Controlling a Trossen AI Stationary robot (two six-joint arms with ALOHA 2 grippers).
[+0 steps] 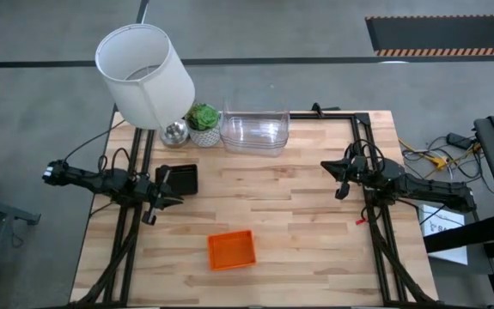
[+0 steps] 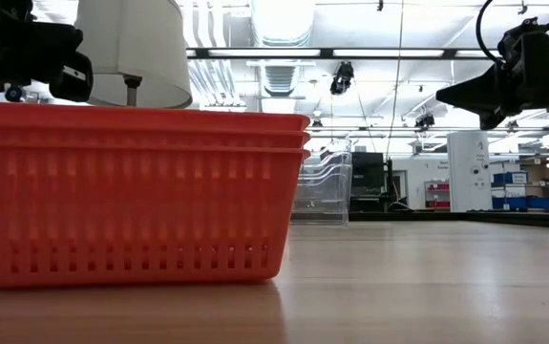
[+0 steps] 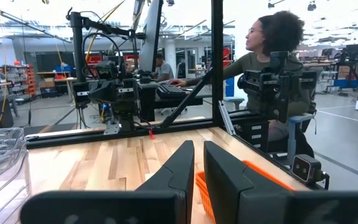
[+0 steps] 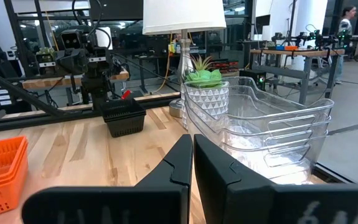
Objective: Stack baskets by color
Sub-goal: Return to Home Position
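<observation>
both grippers idling empty at the sides, looks like the homing step
left gripper (image 3: 197,146) and right gripper (image 4: 192,138) are holding their fingers together, carrying nothing. orange stack (image 1: 230,249) is sitting front-centre, black stack (image 1: 180,179) just beside the left gripper, clear stack (image 1: 254,130) at the back beside the plant (image 1: 203,118). no loose baskets showing, so the next move is probably just parking.

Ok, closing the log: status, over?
Left pincer, right pincer shut, empty, at table sides. Orange stack, black stack, clear stack standing apart. Lamp, plant beside clear stack.
</observation>
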